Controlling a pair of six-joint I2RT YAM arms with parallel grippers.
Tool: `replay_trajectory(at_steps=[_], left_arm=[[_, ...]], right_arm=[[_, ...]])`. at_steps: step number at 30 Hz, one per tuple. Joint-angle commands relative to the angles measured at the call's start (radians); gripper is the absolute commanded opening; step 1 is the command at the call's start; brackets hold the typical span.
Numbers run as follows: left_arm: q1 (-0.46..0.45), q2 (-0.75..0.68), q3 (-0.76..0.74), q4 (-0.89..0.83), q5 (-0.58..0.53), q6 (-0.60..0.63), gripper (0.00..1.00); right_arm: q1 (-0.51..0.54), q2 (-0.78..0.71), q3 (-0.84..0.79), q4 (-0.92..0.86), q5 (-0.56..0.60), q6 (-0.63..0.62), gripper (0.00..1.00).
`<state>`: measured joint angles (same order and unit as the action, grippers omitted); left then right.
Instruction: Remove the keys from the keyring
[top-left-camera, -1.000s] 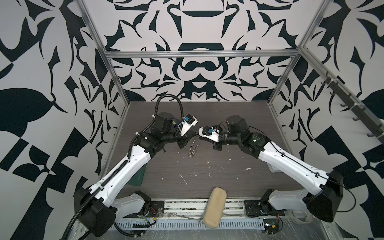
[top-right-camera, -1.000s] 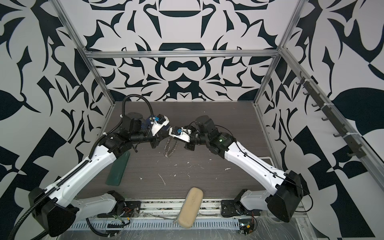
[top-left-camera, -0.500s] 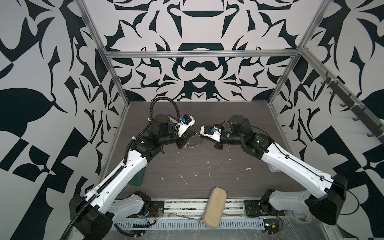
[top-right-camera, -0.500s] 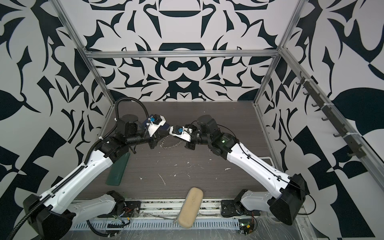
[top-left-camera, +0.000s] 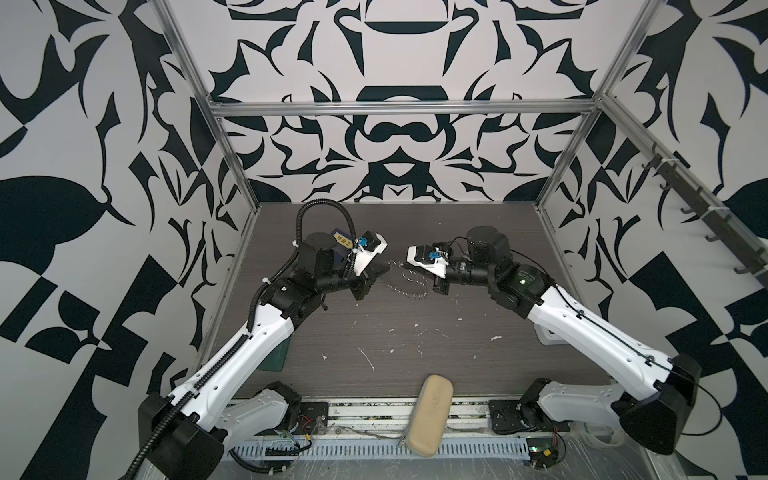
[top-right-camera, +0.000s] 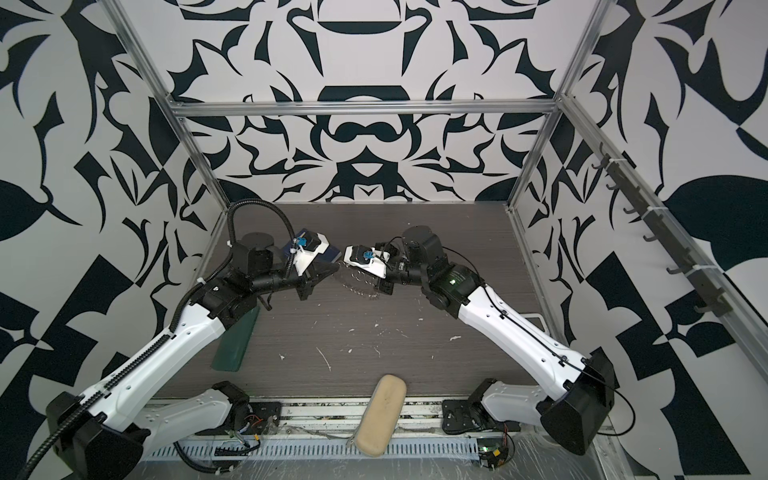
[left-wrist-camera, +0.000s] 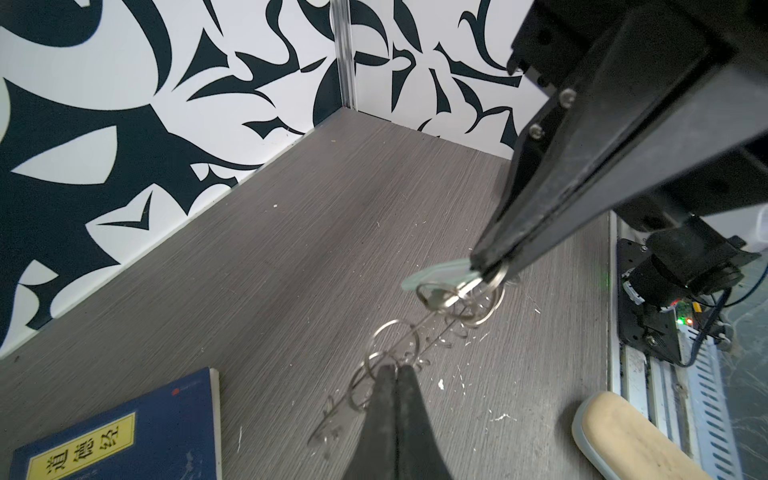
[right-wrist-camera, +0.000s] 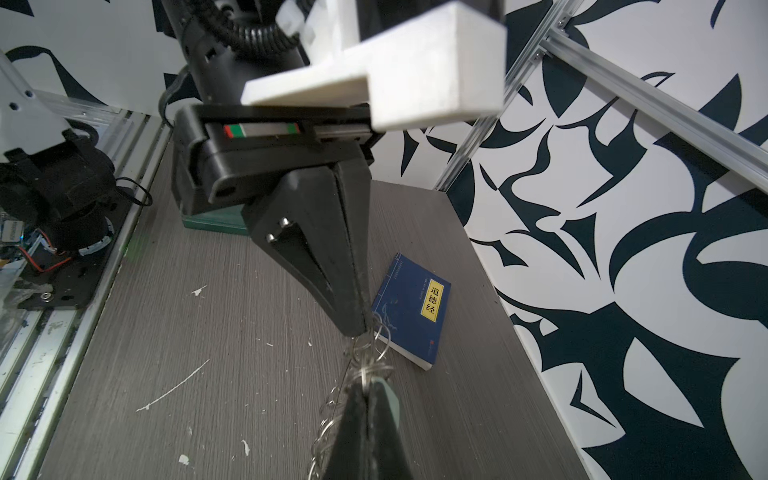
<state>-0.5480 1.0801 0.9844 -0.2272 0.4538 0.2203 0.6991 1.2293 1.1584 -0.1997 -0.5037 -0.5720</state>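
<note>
The left end effector (left-wrist-camera: 395, 370) is clamped on the keyring (left-wrist-camera: 405, 338), and the right end effector (left-wrist-camera: 485, 266) is clamped on the keys (left-wrist-camera: 436, 277) at the mint tag. The right arm has risen, so the ring, hanging down a second ago, now spans between them above the tabletop (left-wrist-camera: 270, 249). The key is likely still attached.

Top views high front, downward over table (top-left-camera: 457, 299); wrist views close, apparently sharing keyring (left-wrist-camera: 415, 332).
</note>
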Motion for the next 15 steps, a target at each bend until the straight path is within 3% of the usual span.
replay_trajectory(at_steps=[1, 6, 15], left_arm=[[0.005, -0.05, -0.042, 0.062, 0.011, -0.007, 0.05], [0.005, -0.108, -0.101, 0.121, 0.054, 0.03, 0.08], [0.004, -0.133, -0.257, 0.421, 0.138, 0.056, 0.14]], right_arm=[[0.0, -0.021, 0.041, 0.083, -0.024, 0.04, 0.0], [0.001, -0.022, 0.022, 0.112, -0.016, 0.076, 0.0], [0.0, -0.041, -0.012, 0.167, 0.01, 0.169, 0.0]])
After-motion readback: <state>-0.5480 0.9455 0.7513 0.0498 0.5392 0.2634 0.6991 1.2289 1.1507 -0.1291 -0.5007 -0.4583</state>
